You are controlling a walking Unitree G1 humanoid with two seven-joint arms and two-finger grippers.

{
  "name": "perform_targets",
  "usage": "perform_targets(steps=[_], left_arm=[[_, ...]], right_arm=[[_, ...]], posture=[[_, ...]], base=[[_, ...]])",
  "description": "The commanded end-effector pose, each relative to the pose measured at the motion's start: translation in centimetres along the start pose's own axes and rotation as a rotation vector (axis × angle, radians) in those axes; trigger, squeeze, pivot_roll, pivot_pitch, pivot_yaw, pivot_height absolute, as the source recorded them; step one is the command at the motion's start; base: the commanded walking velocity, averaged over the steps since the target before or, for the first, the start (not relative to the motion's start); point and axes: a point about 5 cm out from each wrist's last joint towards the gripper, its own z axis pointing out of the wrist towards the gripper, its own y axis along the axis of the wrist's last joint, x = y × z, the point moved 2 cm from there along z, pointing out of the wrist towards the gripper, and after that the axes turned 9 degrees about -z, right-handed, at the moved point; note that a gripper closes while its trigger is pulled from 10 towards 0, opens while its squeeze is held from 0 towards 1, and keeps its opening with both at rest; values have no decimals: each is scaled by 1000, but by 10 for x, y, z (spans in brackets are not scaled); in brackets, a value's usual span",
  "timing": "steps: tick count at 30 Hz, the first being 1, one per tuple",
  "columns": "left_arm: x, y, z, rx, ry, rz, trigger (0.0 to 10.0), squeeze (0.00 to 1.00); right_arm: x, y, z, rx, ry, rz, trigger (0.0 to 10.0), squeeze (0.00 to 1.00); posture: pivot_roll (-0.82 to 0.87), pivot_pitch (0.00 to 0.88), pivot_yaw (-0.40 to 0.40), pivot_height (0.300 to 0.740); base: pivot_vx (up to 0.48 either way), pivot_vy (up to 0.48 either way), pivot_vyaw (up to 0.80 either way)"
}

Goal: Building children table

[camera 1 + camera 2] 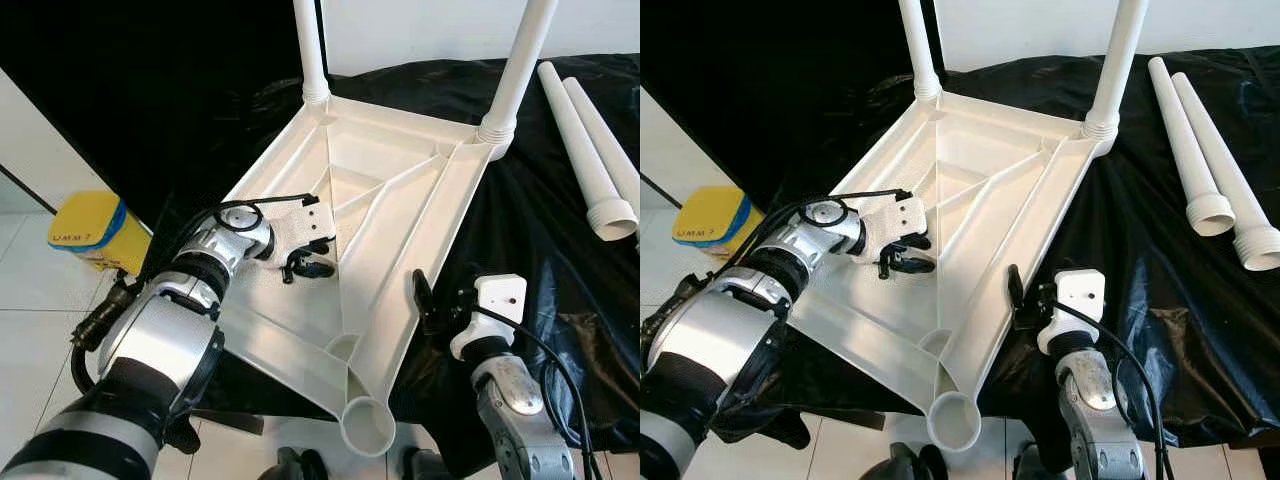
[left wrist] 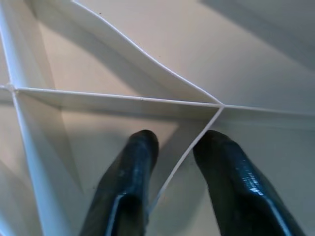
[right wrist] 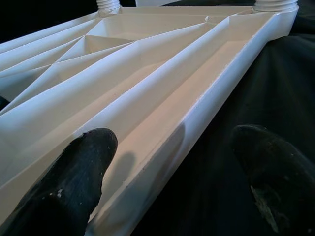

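Observation:
A white plastic table top [image 1: 400, 190] lies upside down on a black cloth [image 1: 540, 230]. Two white legs [image 1: 310, 50] [image 1: 520, 60] stand in its far corner sockets. The near corner socket [image 1: 367, 425] holds nothing. Two loose legs [image 1: 590, 150] lie on the cloth at the right. My left gripper [image 1: 310, 265] reaches into the ribbed underside, open. In the left wrist view its fingertips [image 2: 142, 142] straddle a thin rib [image 2: 192, 145]. My right gripper [image 1: 440, 305] is open at the top's right edge, one finger [image 3: 88, 147] inside the rim channel [image 3: 197, 98] and the other over the cloth.
A yellow container [image 1: 90, 230] with a blue band stands on the white tiled floor at the left. The black cloth runs on to the right and far side. A white wall rises behind.

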Motion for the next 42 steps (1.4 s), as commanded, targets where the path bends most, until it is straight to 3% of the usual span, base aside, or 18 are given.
perform_targets(steps=[1,10,15,21,22,25,26,29,32,33,34,35,36,38,39,40,42], left_arm=[[4,-3,-2,-70,45,-124,0,0],[4,-3,0,-99,67,-155,0,0],[-1,-5,7,-159,85,-230,0,0],[-4,-2,12,-195,89,-227,0,0],[-6,2,15,-228,109,-206,9137,0],[-6,4,16,-239,114,-200,9137,0],[-7,7,17,-266,112,-218,10000,1000],[-8,9,17,-288,97,-245,10000,1000],[-7,17,16,-374,111,-281,10000,1000],[-5,22,13,-425,130,-292,10000,871],[-5,22,13,-425,130,-292,10000,871],[-3,28,9,-485,150,-306,10000,0],[-3,28,9,-485,150,-306,10000,0],[2,44,0,-617,186,-344,10000,0],[2,44,0,-617,186,-344,10000,0],[4,55,-8,-720,211,-382,10000,0],[4,59,-10,-757,214,-398,10000,0]], right_arm=[[2,-8,-3,45,4,7,10000,0],[4,-7,0,41,9,9,10000,0],[4,-7,3,36,12,8,10000,0],[3,-6,5,32,8,9,10000,0],[0,-5,8,24,-15,11,10000,0],[-1,-4,9,20,-24,12,10000,0],[-5,-3,12,14,-48,9,10000,0],[-8,-2,14,8,-70,9,10000,0],[-17,3,19,-18,-133,1,10000,0],[-22,5,21,-29,-159,-1,10000,0],[-22,5,21,-29,-159,-1,10000,0],[-26,7,23,-39,-184,2,10000,0],[-26,7,23,-39,-184,2,10000,0],[-33,9,26,-50,-225,6,10000,0],[-33,9,26,-50,-225,6,10000,0],[-37,10,29,-57,-253,8,10000,0],[-39,10,31,-59,-265,5,10000,0]], posture=[[-302,173,147,740],[-291,166,142,740],[-288,158,141,740],[-285,150,138,740],[-282,142,134,740],[-282,142,134,740],[-280,134,130,740],[-280,134,130,740],[-279,117,124,740],[-280,110,119,740],[-280,110,119,740],[-280,108,119,740],[-280,108,119,740],[-275,97,109,740],[-275,97,109,740],[-272,92,105,740],[-269,87,101,740]], base=[[0,0,0],[0,0,0],[0,0,0],[0,0,0],[0,0,0],[0,0,0],[0,0,0],[0,0,0],[0,0,0],[0,0,0],[0,0,0],[0,0,0],[0,0,0],[0,0,0],[0,0,0],[0,0,0],[0,0,0]])
